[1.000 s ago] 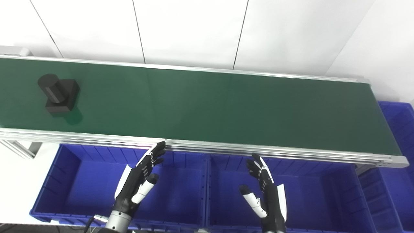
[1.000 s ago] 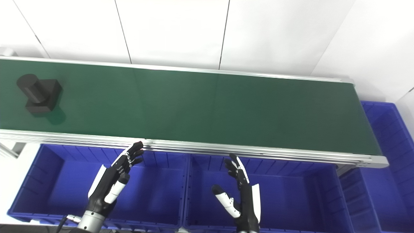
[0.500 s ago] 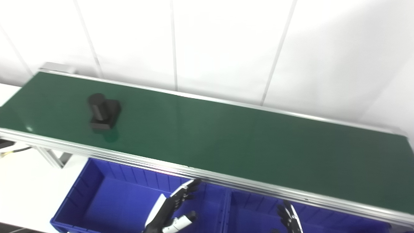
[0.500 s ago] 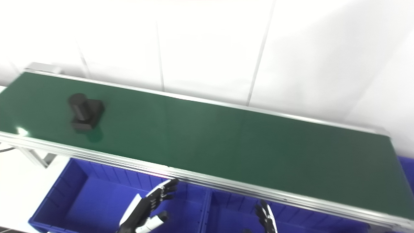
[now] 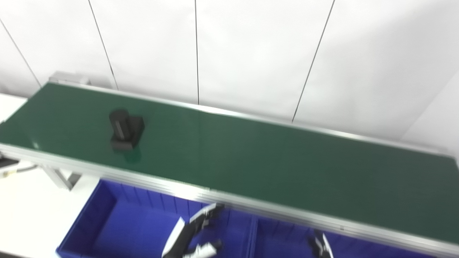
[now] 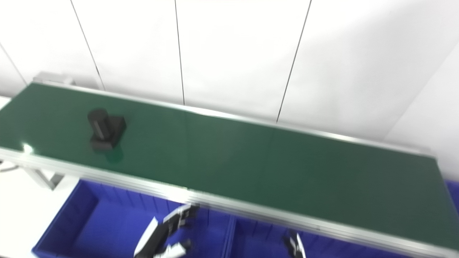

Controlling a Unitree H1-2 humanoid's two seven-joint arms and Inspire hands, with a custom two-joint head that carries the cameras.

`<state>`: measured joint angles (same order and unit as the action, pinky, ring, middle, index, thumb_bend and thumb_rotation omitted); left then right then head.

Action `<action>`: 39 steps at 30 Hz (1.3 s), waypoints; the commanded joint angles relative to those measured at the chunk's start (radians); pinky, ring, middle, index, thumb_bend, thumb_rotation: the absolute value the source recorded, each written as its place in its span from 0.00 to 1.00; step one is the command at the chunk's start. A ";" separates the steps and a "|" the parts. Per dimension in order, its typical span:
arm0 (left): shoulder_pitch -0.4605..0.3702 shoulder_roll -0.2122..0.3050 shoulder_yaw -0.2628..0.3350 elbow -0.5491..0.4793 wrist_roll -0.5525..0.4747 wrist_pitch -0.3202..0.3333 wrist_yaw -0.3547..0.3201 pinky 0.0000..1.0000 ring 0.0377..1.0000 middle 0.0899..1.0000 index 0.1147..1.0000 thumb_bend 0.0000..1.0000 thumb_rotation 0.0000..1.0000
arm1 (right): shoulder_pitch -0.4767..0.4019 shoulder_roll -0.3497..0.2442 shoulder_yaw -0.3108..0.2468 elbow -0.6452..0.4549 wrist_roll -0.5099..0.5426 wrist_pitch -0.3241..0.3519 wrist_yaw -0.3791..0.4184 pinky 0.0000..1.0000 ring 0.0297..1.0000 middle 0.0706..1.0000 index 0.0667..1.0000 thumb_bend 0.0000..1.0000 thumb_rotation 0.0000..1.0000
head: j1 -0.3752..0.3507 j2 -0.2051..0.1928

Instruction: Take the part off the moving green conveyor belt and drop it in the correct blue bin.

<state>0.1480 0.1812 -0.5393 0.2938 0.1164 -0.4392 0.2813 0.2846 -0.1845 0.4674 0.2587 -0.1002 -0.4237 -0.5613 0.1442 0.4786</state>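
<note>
The black part (image 5: 125,129), a short cylinder joined to a square block, lies on the green conveyor belt (image 5: 251,157) near the belt's left end, closer to the near edge than to the far edge. Nothing touches it.

Left hand (image 5: 193,234): black-and-white, fingers (image 5: 209,214) extended and spread, thumb apart, holding nothing. It hangs over the left blue plastic bin (image 5: 107,215), with the fingertips just below the silver aluminium rail (image 5: 287,215) along the belt's near edge. It is well apart from the part.

Right hand (image 5: 320,247): only the fingertips show at the bottom edge of both views, blurred; whether the fingers are spread or closed cannot be told. They lie over the second blue bin (image 5: 283,240), which adjoins the first along a shared wall below the rail.

The belt runs from upper left to lower right in both views. A white panelled wall (image 5: 251,53) stands behind its far edge.
</note>
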 commanded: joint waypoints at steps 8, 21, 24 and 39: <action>-0.038 0.023 -0.042 0.005 -0.005 -0.031 0.060 0.74 0.82 0.83 0.79 0.83 0.73 | -0.002 -0.005 0.004 -0.013 -0.007 -0.046 -0.015 0.92 0.89 0.86 0.94 0.67 0.89 | 0.018 -0.020; -0.056 0.058 -0.109 0.006 0.017 -0.031 0.155 0.72 0.80 0.82 0.78 0.82 0.74 | 0.008 -0.001 0.003 -0.062 0.004 -0.046 -0.009 0.93 0.90 0.86 0.94 0.68 0.85 | -0.002 -0.014; -0.056 0.062 -0.116 0.004 0.018 -0.031 0.166 0.71 0.80 0.82 0.78 0.82 0.74 | 0.010 -0.002 0.006 -0.080 -0.004 -0.046 -0.025 0.90 0.88 0.86 0.93 0.71 0.83 | -0.007 -0.010; -0.046 0.085 -0.121 -0.027 -0.002 -0.031 0.151 0.74 0.82 0.85 0.79 0.81 0.75 | 0.022 -0.020 0.018 -0.242 -0.069 -0.046 -0.085 0.82 0.80 0.78 0.84 0.86 0.79 | -0.073 0.030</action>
<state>0.1143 0.2611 -0.6702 0.2978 0.1139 -0.4392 0.4341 0.3095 -0.1952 0.4789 0.0539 -0.1450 -0.4237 -0.6192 0.0736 0.5062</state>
